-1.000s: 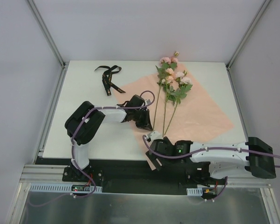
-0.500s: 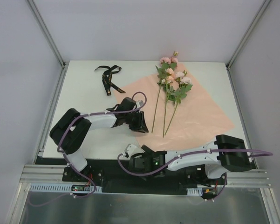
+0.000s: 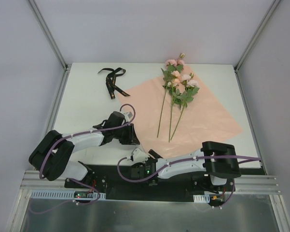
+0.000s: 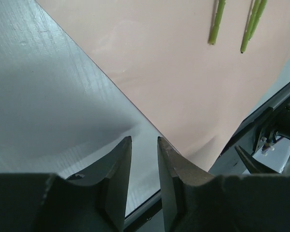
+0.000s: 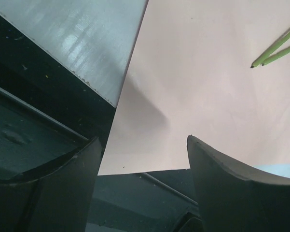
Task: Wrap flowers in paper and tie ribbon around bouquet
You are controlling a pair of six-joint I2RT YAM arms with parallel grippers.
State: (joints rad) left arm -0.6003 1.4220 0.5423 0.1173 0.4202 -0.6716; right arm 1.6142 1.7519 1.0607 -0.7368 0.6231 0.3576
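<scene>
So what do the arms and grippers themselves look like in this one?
The left arm and right arm match: white links, bulky black joint housings, and a purple cable running along each. The left gripper and right gripper have plain dark, tapered fingers. A small green light glows at the right wrist.

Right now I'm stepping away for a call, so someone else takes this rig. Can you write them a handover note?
Left gripper: slightly open, empty, at the paper's left edge.
Right gripper: wide open, empty, over the paper's near corner.
Flowers lie on the flat paper; ribbon lies loose at the table's far left.
Done: flowers laid on paper.
Left: wrap, tie ribbon.
</scene>
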